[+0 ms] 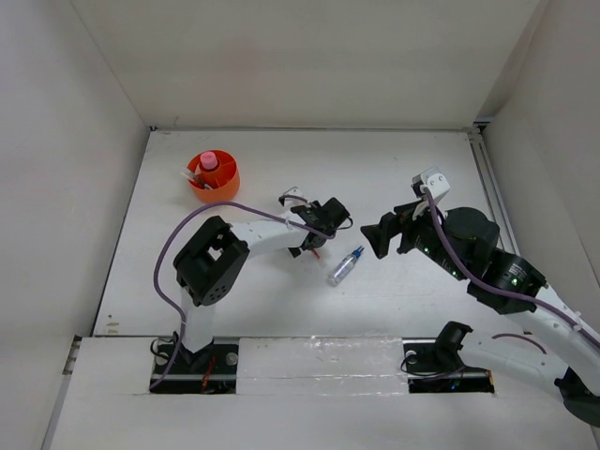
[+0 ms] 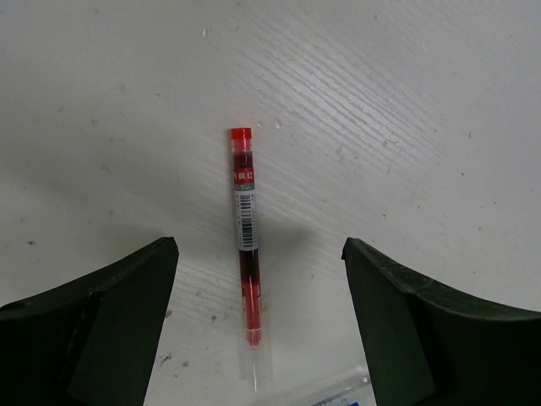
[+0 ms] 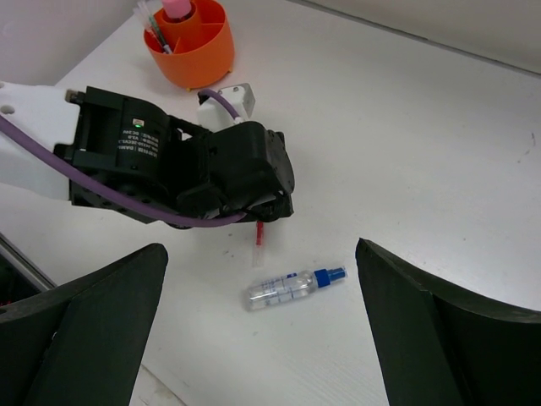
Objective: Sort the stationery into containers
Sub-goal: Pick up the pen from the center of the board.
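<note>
White table (image 1: 281, 309), speckled | left gripper (image 2: 260, 254) spread wide over red pen (image 2: 246, 245), nothing held; right gripper (image 3: 262, 249) released, empty | one orange tub (image 1: 225, 183) far left, one pink-capped bottle (image 1: 208, 164) stood inside | one clear bottle (image 1: 344, 267) lain mid-table | one red pen flat between left jaws: judged light, stiff, slick, apt to roll; best pinched at labelled middle.

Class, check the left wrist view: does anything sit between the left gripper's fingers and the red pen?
Nothing visible does. The thin red pen lies on the bare white table between the open fingers of the left gripper. The clear blue-capped bottle only lies by the pen's near end.
</note>
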You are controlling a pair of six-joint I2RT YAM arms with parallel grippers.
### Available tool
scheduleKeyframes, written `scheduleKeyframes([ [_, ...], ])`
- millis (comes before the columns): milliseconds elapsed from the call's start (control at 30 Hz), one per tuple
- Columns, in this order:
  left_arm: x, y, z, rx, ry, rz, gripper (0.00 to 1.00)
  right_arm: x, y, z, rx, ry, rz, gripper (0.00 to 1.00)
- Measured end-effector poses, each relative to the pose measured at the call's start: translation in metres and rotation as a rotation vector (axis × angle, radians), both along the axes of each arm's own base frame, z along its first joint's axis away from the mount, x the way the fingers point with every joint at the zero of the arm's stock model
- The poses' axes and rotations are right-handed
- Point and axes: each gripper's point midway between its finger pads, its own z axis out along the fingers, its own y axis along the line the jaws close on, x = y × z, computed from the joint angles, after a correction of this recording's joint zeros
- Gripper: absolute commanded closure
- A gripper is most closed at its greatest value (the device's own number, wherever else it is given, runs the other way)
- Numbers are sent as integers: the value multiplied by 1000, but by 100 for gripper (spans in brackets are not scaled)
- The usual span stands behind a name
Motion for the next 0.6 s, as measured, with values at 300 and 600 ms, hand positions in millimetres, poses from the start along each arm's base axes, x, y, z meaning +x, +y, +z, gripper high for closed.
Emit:
scheduleKeyframes([
  [300, -2, 8, 17, 24, -41, -25, 24, 0, 3, -4, -7, 9, 10, 1],
  [600, -3, 10, 18, 33, -35, -110, 24, 0, 5, -4, -6, 10, 18, 1],
])
